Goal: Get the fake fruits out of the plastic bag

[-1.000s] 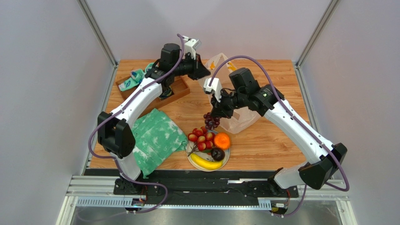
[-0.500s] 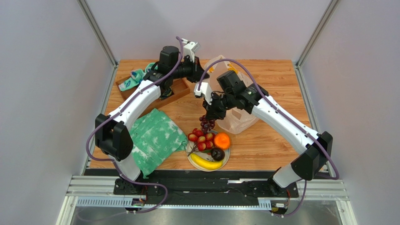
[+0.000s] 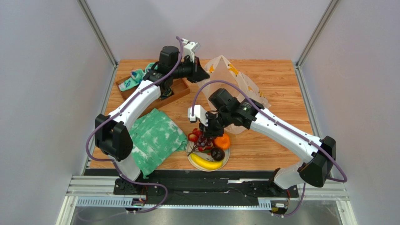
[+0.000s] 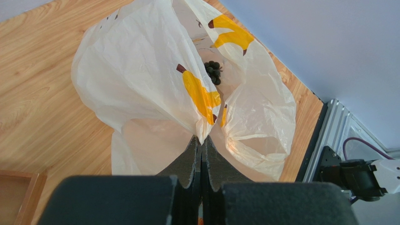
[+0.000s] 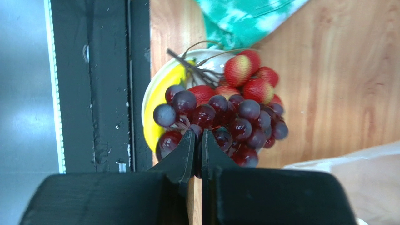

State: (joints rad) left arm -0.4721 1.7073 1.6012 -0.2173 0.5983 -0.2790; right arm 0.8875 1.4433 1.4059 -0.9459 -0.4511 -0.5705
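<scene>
1. Grapes (image 5: 220,124): your right claw (image 5: 198,140) is pinched almost closed on the bunch's stem end. The bunch spreads past the fingertips, with its long axis running 9 to 3 in the wrist view.
2. Plate (image 3: 227,158): it sits at 6 o'clock on the table, directly under that claw. The bunch hangs at the plate's 12 o'clock side, over the red cluster (image 5: 249,70). You can't tell from these views whether they touch.
3. Room on the plate looks tight to me. The orange (image 3: 222,141) is at 2 o'clock, the dark fruit (image 3: 217,153) at 4 and the banana (image 3: 205,162) at 6. A straight drop should do.
4. Bag (image 4: 136,70): it stands near 1 o'clock on the table, close beside the plate. Your left claw (image 4: 201,143) is shut tight on a fold of it, holding it up. The left arm is nearer the bag and the right arm nearer the plate.
5. Dark cluster (image 4: 213,71): it shows inside the bag's mouth. You can't tell whether it is fruit or print.
6. Writing: none readable. The bag carries only yellow-orange banana prints.
</scene>
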